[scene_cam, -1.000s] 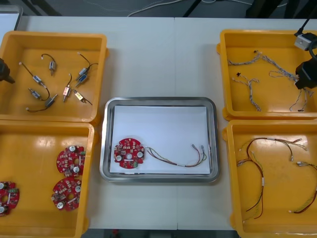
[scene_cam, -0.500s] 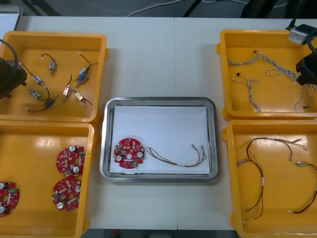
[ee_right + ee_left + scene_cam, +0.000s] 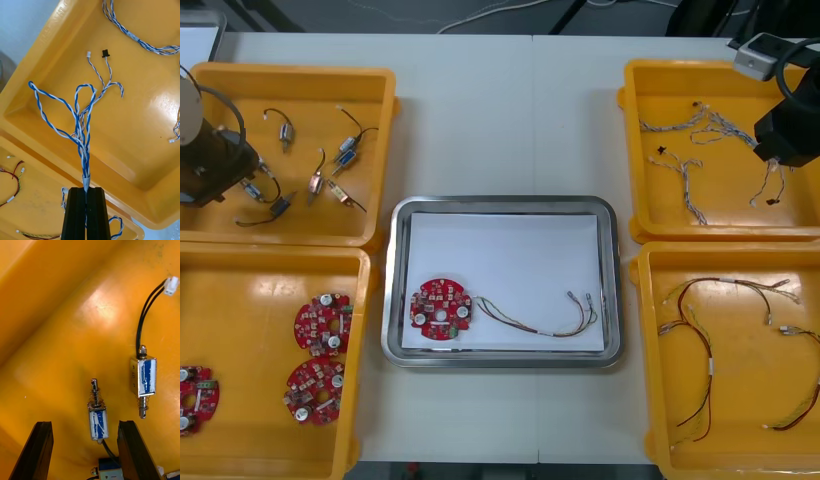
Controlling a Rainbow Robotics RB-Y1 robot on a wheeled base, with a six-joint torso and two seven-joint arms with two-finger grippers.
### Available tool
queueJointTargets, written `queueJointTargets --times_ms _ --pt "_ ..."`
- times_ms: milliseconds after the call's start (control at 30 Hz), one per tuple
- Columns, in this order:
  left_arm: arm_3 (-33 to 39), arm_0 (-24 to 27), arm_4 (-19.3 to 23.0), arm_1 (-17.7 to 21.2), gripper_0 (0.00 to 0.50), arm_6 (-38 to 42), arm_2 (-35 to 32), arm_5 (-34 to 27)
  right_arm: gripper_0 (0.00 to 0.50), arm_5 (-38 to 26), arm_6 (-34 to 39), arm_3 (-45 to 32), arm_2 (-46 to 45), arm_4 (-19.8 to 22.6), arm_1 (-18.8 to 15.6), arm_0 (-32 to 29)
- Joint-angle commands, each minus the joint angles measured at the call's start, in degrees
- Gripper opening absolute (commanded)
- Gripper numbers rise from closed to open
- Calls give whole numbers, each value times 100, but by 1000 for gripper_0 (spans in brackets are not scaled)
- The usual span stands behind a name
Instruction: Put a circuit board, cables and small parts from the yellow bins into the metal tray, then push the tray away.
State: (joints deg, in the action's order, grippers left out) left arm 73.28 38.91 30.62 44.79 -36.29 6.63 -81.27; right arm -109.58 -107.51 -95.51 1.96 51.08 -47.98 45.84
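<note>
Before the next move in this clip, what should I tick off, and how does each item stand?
1. Right tool shut on the blue and white cable: ok.
2. That cable free of the others in its yellow bin: cannot tell.
3. Left tool open, a small metal part between its fingers: ok.
4. Metal tray holds a circuit board and a red and yellow cable: ok.
5. Bare room in the tray: ok.
</note>
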Motion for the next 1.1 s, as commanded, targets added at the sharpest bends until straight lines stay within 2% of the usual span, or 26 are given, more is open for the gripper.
queueJointTargets --times_ms 33,333,700,900,1033,1067,1100 --pt "28 275 -205 -208 500 298 13 173 0 -42 169 -495 -398 104 96 -295" --pt "-201 284 -179 -331 498 175 57 392 0 -42 345 -908 -556 175 104 -603" --pt "-447 275 -363 -322 483 -62 180 392 0 -42 582 -1180 -548 166 228 -700" --pt "-570 275 -398 -322 457 -89 180 472 0 -42 1057 -1576 -548 60 342 -902" --pt "-570 275 -381 -322 335 -80 180 472 0 -42 1347 -1734 -548 60 368 -946" --pt "-570 275 -372 -322 271 -89 180 472 0 -42 1355 -1743 -548 34 368 -954" --pt "-570 275 -363 -322 179 -89 180 472 0 -42 1355 -1743 -548 8 386 -954"
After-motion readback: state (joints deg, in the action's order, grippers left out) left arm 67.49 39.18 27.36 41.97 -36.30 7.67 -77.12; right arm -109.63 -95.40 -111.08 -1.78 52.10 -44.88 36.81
